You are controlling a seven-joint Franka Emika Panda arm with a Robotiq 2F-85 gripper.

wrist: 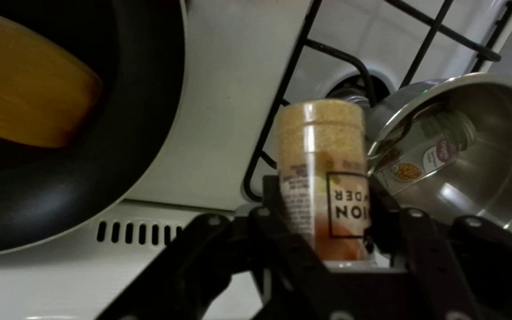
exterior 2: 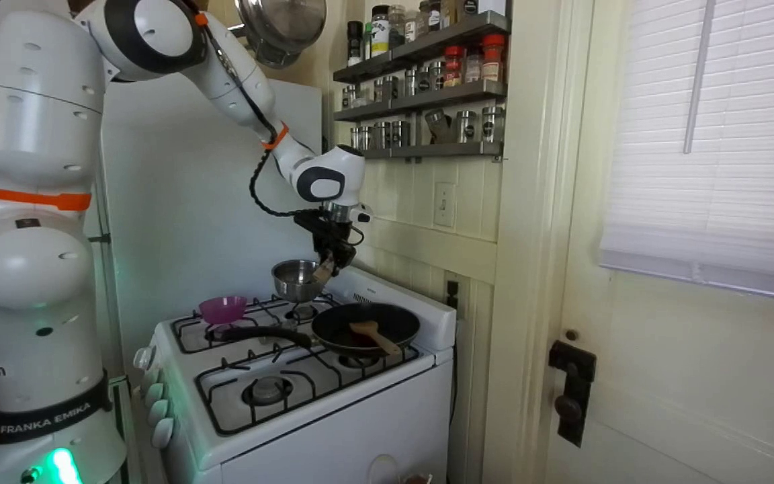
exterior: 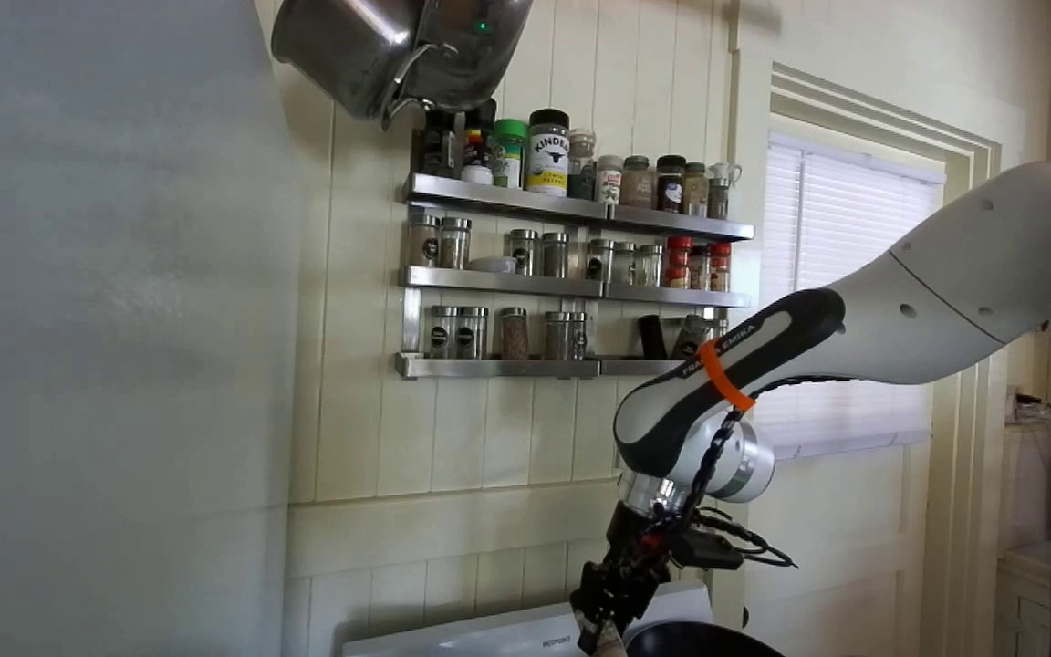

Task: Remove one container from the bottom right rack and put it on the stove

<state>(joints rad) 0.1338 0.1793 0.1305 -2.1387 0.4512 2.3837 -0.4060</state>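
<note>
Here's the end effector (wrist: 326, 195), closed to the width of the jar (wrist: 322, 138) it grips, tan powder showing inside, held tilted over the stove (exterior 2: 333, 417), near the pot (exterior 2: 291, 289)! In that pot lies a second jar (wrist: 436, 155), clear and labelled. The pan (exterior 2: 402, 326) holds a spatula (exterior 2: 375, 334); the bowl's (exterior 2: 222, 312) contents can't be made out. The bottom rack (exterior 2: 457, 150) carries a leaning jar (exterior 2: 438, 125) and several upright jars (exterior 2: 466, 126).

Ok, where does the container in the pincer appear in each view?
In an exterior view: container, right of centre, cut by the bottom edge.
In an exterior view: container, left of centre, slightly below mid-height.
Wrist view: container, large, right of centre.
Shared landmark: the black pan, visible in all three views.
</note>
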